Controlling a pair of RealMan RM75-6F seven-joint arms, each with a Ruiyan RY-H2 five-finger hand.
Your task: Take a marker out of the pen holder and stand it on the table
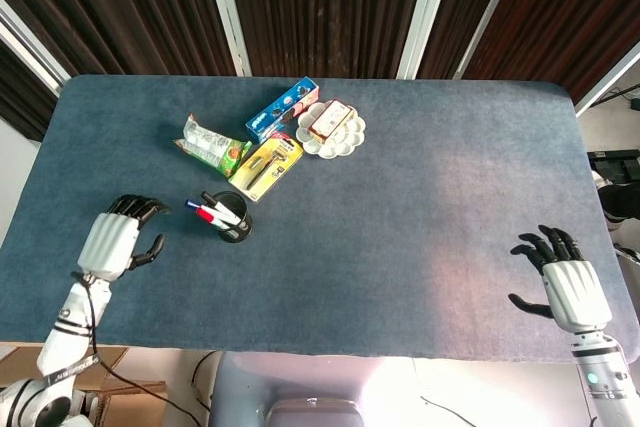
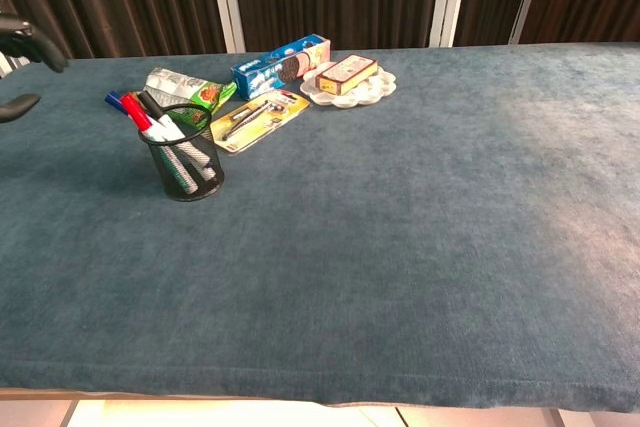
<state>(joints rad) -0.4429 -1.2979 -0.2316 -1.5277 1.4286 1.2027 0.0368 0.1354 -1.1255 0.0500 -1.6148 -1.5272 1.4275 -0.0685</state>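
Over the near-left part of the blue table [image 1: 400, 207], the left hand [image 1: 118, 242] hovers with fingers spread and nothing held, a short gap left of the black mesh pen holder [image 1: 235, 223], where the markers [image 1: 213, 211] lean with caps tilted toward it. At the near-right edge the right hand [image 1: 565, 282] is likewise spread and empty, well apart from the holder. Chest view shows only the left hand's dark fingertips [image 2: 28, 42] at its left border, the right hand falling outside it.
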